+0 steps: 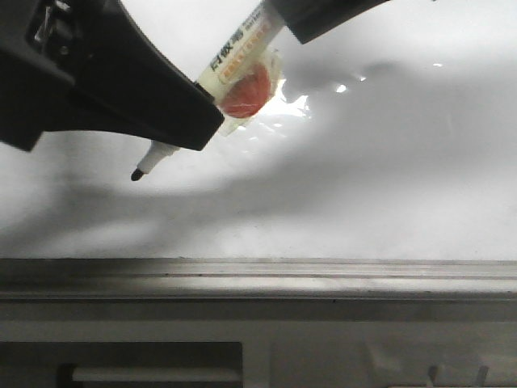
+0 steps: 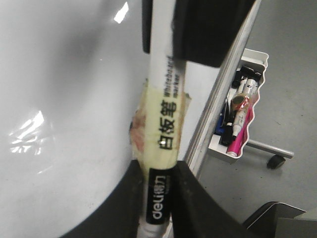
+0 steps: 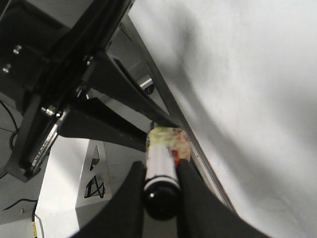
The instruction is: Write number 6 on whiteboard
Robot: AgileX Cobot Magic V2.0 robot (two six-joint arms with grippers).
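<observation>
The whiteboard (image 1: pixel 388 162) fills the front view, glossy white and smudged grey. No number 6 shows on it. A white marker (image 1: pixel 242 61), wrapped in yellowish tape with a red patch, slants over the board with its bare black tip (image 1: pixel 137 174) low and to the left. I cannot tell if the tip touches the board. My left gripper (image 1: pixel 202 121) is shut on the marker near the tip end, as the left wrist view (image 2: pixel 158 171) also shows. My right gripper (image 1: pixel 287 24) is shut on the marker's rear end, as the right wrist view (image 3: pixel 160 163) shows.
The board's grey metal rail (image 1: pixel 258 279) runs along its near edge. Beside the board, a white tray (image 2: pixel 255 57) on a wheeled stand holds several markers, one of them pink (image 2: pixel 237 144). A white stand (image 3: pixel 74 173) is below the left arm.
</observation>
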